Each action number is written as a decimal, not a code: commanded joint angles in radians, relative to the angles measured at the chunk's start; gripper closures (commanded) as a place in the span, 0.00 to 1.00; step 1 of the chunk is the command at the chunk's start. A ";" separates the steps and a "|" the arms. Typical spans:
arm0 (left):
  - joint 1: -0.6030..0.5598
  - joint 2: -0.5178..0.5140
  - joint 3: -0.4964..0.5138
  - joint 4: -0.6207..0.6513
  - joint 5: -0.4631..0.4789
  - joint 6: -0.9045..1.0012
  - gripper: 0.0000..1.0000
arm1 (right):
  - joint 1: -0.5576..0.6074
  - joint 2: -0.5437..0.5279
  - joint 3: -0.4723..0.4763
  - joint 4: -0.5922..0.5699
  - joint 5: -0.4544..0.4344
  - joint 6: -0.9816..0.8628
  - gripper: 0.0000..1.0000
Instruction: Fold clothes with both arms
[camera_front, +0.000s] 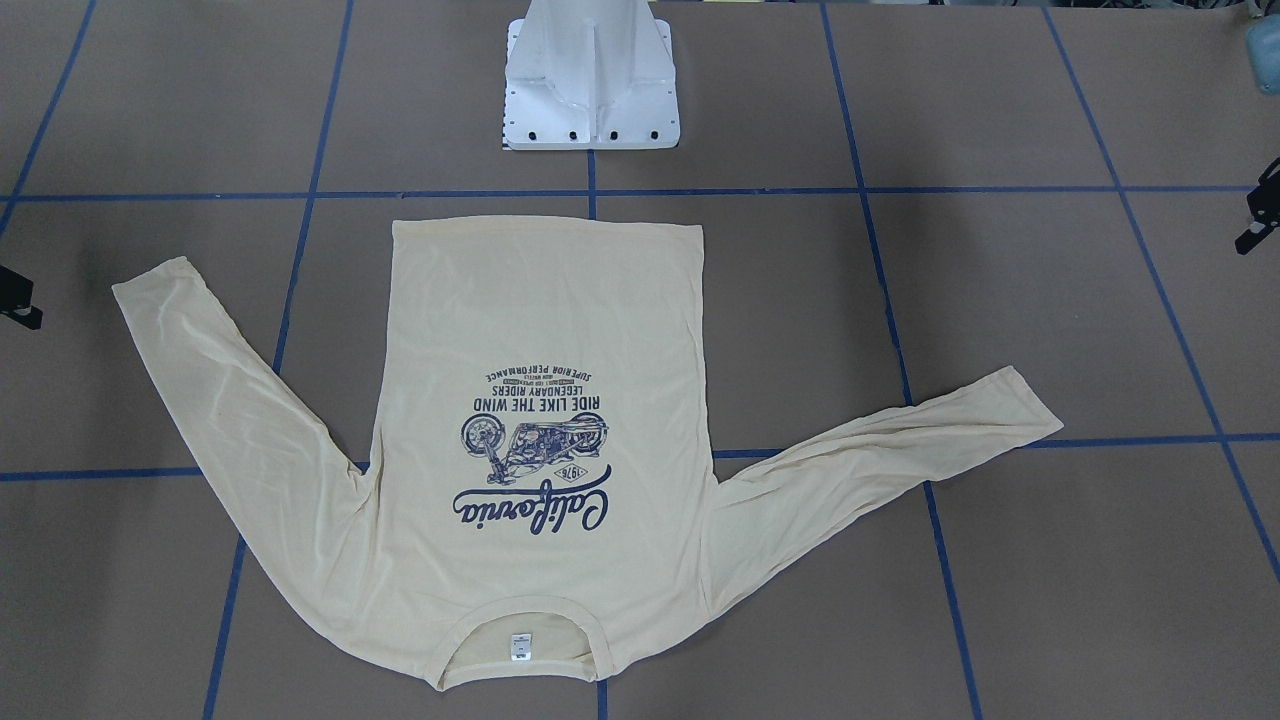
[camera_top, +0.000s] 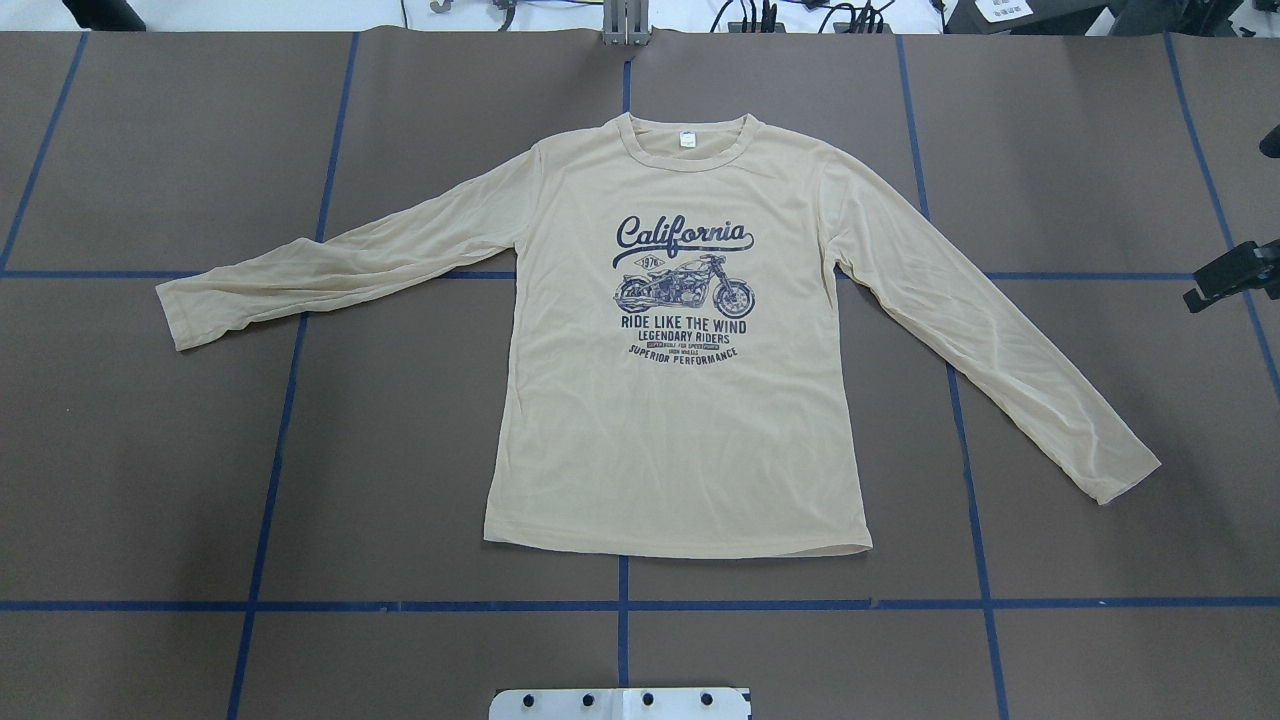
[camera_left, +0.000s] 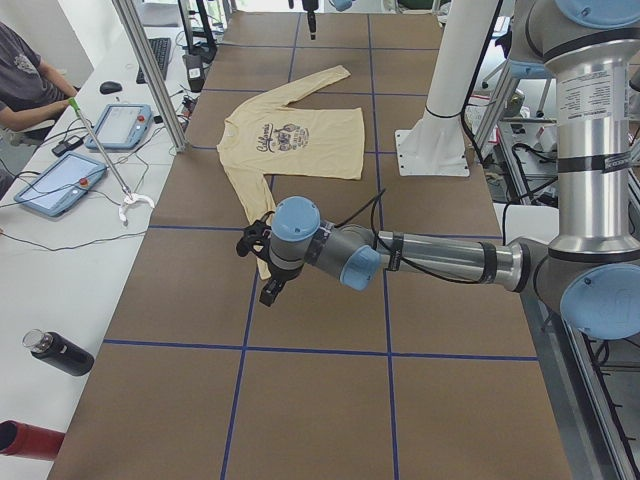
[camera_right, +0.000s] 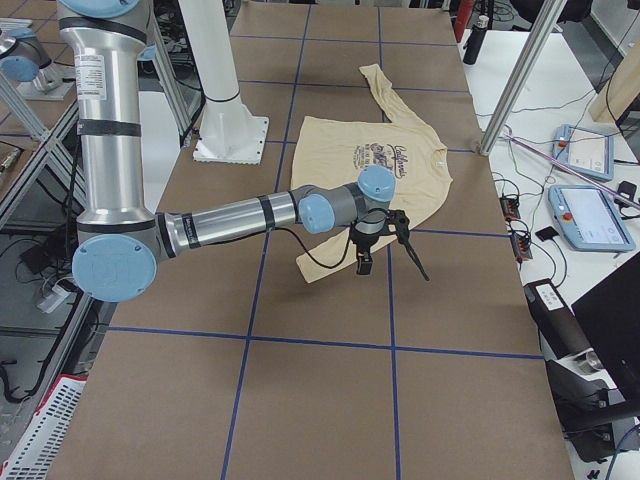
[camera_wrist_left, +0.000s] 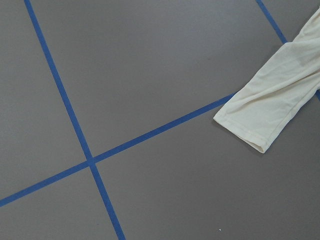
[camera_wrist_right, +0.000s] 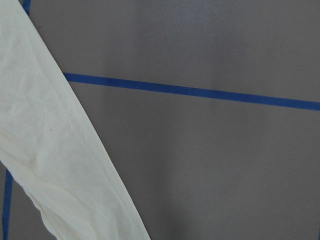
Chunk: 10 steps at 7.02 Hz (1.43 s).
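The pale cream-yellow T-shirt (camera_top: 680, 420) lies flat on the brown table, navy "California" motorcycle print up, neck label (camera_top: 687, 140) at the far side, both sleeves spread out. My left gripper (camera_left: 257, 268) hovers beyond the left sleeve's cuff (camera_wrist_left: 265, 112); it looks open and empty, and only its edge shows in the front-facing view (camera_front: 1260, 208). My right gripper (camera_right: 388, 262) hovers beside the right sleeve (camera_wrist_right: 50, 150), fingers spread, empty; part of it shows at the overhead view's right edge (camera_top: 1235, 275).
The white pedestal base (camera_front: 590, 90) stands just behind the shirt's hem. Blue tape lines (camera_top: 620, 605) grid the table. Along the far side stand metal posts (camera_left: 150, 70), tablets (camera_left: 60, 185), bottles (camera_left: 60, 355) and a seated person (camera_left: 20, 80).
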 joint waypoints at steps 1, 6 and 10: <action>0.001 0.000 -0.008 -0.003 -0.001 0.001 0.01 | -0.133 -0.106 -0.005 0.282 -0.012 0.351 0.05; 0.000 -0.003 -0.028 -0.006 -0.004 -0.001 0.01 | -0.315 -0.226 -0.077 0.672 -0.196 0.668 0.08; 0.000 -0.003 -0.033 -0.006 -0.004 -0.001 0.01 | -0.342 -0.273 -0.096 0.719 -0.196 0.705 0.14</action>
